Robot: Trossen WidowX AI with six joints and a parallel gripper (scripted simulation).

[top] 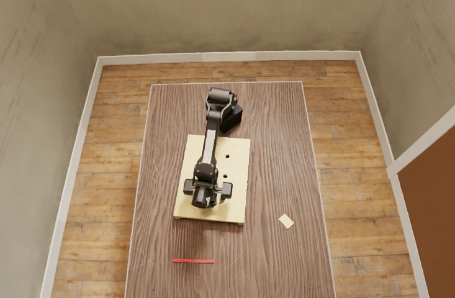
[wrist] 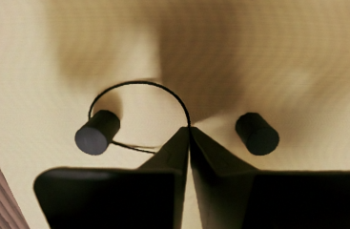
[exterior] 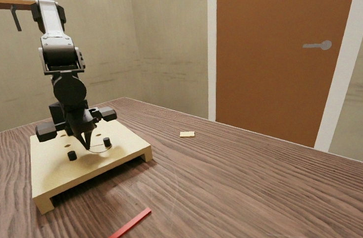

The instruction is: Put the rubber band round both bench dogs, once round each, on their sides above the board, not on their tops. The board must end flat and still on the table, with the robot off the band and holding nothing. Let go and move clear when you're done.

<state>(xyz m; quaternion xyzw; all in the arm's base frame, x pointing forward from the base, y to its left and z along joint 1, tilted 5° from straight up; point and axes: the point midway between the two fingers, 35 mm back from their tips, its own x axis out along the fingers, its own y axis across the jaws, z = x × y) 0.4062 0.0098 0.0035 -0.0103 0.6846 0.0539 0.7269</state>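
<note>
A cream board (top: pixel 218 180) lies flat on the table with two short black bench dogs (exterior: pixel 72 155) (exterior: pixel 106 142) standing in it. A thin black rubber band (wrist: pixel 149 83) loops round the side of the left dog in the wrist view (wrist: pixel 97 132) and runs into my fingertips. My gripper (wrist: pixel 188 134) (exterior: pixel 87 147) is shut on the band, low over the board between the two dogs. The right dog in the wrist view (wrist: pixel 257 134) has no band on it. In the overhead view my wrist (top: pixel 207 191) hides the dogs and the band.
The board has open holes (top: pixel 227 155) (top: pixel 225 176) behind my wrist. A red strip (top: pixel 193 261) lies on the table in front of the board. A small tan tile (top: pixel 286 221) lies to the board's right. The arm base (top: pixel 231 117) stands behind the board.
</note>
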